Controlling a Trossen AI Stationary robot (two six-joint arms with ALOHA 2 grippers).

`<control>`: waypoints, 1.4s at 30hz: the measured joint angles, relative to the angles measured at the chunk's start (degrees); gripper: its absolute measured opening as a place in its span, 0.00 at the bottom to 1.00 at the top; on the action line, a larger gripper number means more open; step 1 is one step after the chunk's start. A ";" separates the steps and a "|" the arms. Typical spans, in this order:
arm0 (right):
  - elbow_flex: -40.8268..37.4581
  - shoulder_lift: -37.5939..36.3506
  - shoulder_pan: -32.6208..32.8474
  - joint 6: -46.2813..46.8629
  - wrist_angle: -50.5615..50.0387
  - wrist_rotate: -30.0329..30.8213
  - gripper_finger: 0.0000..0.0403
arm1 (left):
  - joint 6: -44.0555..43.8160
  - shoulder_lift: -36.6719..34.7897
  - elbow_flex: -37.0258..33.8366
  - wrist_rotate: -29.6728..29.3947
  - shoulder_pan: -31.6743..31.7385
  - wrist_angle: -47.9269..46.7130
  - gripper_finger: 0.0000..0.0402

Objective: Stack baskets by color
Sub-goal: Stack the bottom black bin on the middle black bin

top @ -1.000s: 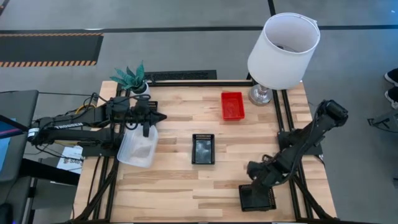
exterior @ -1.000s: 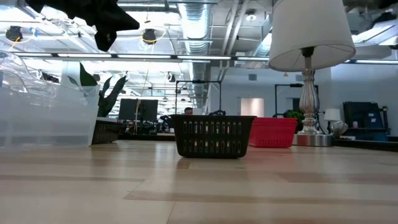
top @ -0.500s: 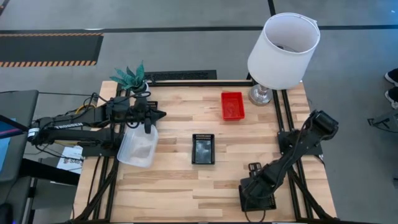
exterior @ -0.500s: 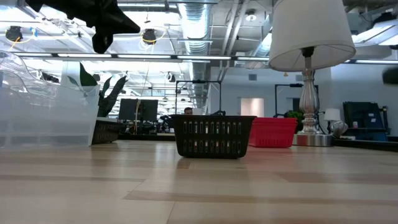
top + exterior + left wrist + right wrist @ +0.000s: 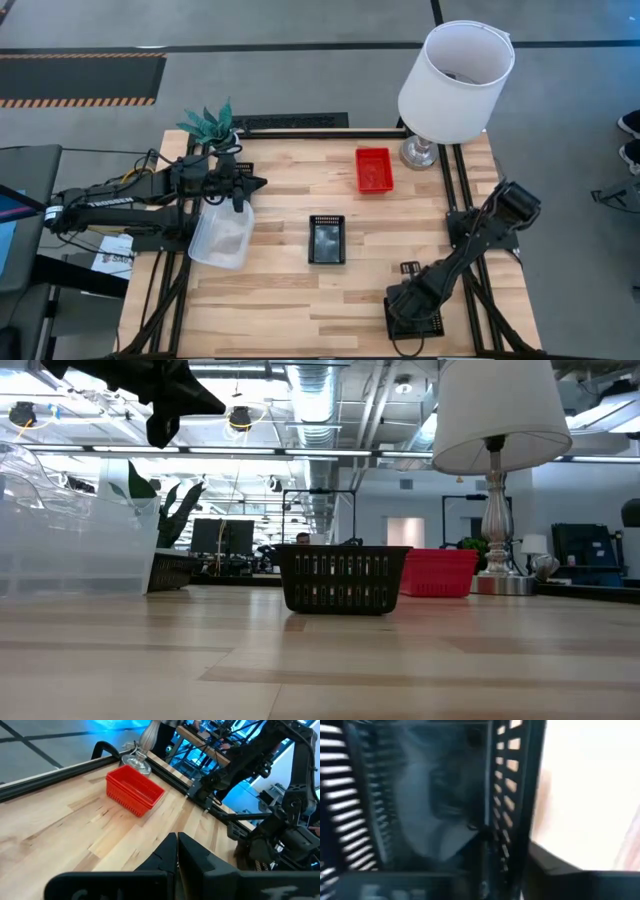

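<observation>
Several baskets lie bottom-down on the wooden table: a red one (image 5: 374,169) far right, a black one (image 5: 327,239) in the middle, a clear one (image 5: 222,238) at the left edge, and a second black one (image 5: 428,325) at the near right corner. My right gripper (image 5: 408,304) points down onto this near black basket, closing on its wall; the wrist view looks into the basket (image 5: 420,810). My left gripper (image 5: 262,183) hangs shut and holding nothing above the table, just past the clear basket's far end. My right gripper comes from above, pointing down, at one slotted side wall (image 5: 512,805) of the near black basket. One finger (image 5: 570,870) stands outside that wall; the inner finger is hidden by the wall and blur. The basket sits flat on the table.
A lamp with a white shade (image 5: 455,80) stands at the far right corner, close to the red basket. A small potted plant (image 5: 210,125) stands at the far left corner. Bare wood lies between the baskets and along the near edge.
My right gripper has sunk straight down onto the near black basket and rolled its wrist. The basket has stayed where it was. My left gripper has rolled a little in place.
</observation>
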 joint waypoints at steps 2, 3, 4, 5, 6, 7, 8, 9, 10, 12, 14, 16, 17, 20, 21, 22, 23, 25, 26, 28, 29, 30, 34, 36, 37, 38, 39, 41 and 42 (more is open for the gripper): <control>0.01 -1.09 -0.93 -0.20 -0.22 -1.00 0.09 | 0.24 0.00 0.00 0.00 0.01 -0.01 0.00; 0.02 -1.80 -1.58 -0.31 -0.35 -1.98 0.05 | 0.26 0.00 0.00 0.00 0.00 -0.02 0.00; 0.02 -2.75 -2.19 -0.20 -0.50 -2.45 0.04 | 0.27 0.00 0.01 0.00 0.01 0.00 0.00; 0.02 -3.95 -2.86 0.00 -0.70 -2.66 0.04 | 0.29 0.00 0.02 0.00 0.00 0.02 0.00; 0.02 -5.48 -3.54 0.25 -0.80 -2.77 0.04 | 0.31 0.00 0.00 0.00 0.02 0.00 0.00; 0.02 -7.11 -4.23 0.28 -0.86 -2.76 0.04 | 0.35 0.00 0.00 0.00 0.02 -0.02 0.00; 0.02 -8.98 -5.01 0.28 -1.08 -2.76 0.02 | 0.46 0.00 0.00 0.00 0.02 -0.02 0.00; 0.02 -10.96 -5.89 0.28 -1.38 -2.76 0.02 | 0.66 0.00 0.00 0.00 0.00 0.00 0.00; 0.02 -13.06 -6.83 0.32 -1.54 -2.76 0.01 | 0.79 0.00 0.01 0.00 0.02 -0.01 0.00; 0.04 -17.36 -8.97 1.70 -1.44 -2.22 0.02 | 1.06 0.00 0.01 0.00 0.01 -0.03 0.00; 0.04 -21.34 -11.31 3.98 -0.62 0.93 0.02 | 1.52 0.00 0.01 -0.07 0.02 -0.03 0.00; 0.04 -24.62 -13.99 5.69 2.37 4.76 0.01 | 2.28 -0.02 0.00 -0.79 0.00 -0.04 0.00; 0.07 -25.91 -15.47 6.92 4.15 7.14 0.01 | 2.70 -0.02 0.01 -1.31 0.00 -0.04 0.00; 0.09 -27.86 -20.80 13.58 10.21 11.46 0.02 | 4.30 -0.01 0.00 -2.54 0.01 -0.06 0.00; 0.09 -27.95 -22.51 14.76 11.94 11.58 0.02 | 4.90 -0.01 0.01 -2.80 0.02 -0.04 0.00; 0.09 -27.95 -24.07 16.17 13.51 11.77 0.02 | 5.57 -0.01 0.00 -2.99 0.02 -0.07 0.00; 0.09 -27.84 -25.48 17.88 15.24 12.19 0.01 | 6.20 -0.02 0.00 -3.04 0.00 -0.20 0.00; 0.11 -27.05 -27.84 22.33 19.20 13.10 0.01 | 7.43 0.00 0.00 -3.02 0.00 -0.37 0.00; 0.11 -26.42 -28.84 24.79 20.41 13.81 0.01 | 7.81 -0.02 0.02 -3.02 0.02 -0.37 0.00; 0.09 -24.79 -30.25 30.51 23.34 15.17 0.01 | 8.42 -0.02 0.00 -3.02 0.02 -0.35 0.00; 0.09 -23.92 -30.83 33.52 24.40 15.74 0.01 | 8.60 -0.02 0.00 -3.02 0.00 -0.35 0.00; 0.09 -22.99 -31.27 36.50 25.04 16.32 0.01 | 8.88 -0.02 0.00 -3.01 0.00 -0.33 0.00; 0.12 -18.87 -31.45 46.38 27.25 16.95 0.01 | 10.38 -0.02 0.00 -2.68 0.02 -0.28 0.00; 1.30 -16.33 -31.41 49.42 25.85 16.60 0.01 | 10.77 -0.02 0.01 -2.57 0.00 -0.37 0.00; 2.28 -15.07 -31.47 50.22 24.90 16.31 0.01 | 10.82 -0.02 0.00 -2.58 0.00 -0.36 0.00; 3.55 -13.95 -31.74 50.94 23.51 15.77 0.01 | 10.82 -0.02 0.00 -2.57 0.00 -0.31 0.00; 4.84 -12.83 -32.07 51.21 22.08 15.14 0.01 | 10.83 -0.01 0.00 -2.56 0.02 -0.32 0.00; 7.01 -10.76 -32.95 50.91 19.16 13.57 0.00 | 10.82 -0.02 0.00 -2.56 0.00 -0.32 0.00; 7.90 -9.49 -33.45 50.58 18.26 12.76 0.00 | 10.83 -0.01 0.00 -2.56 0.01 -0.28 0.00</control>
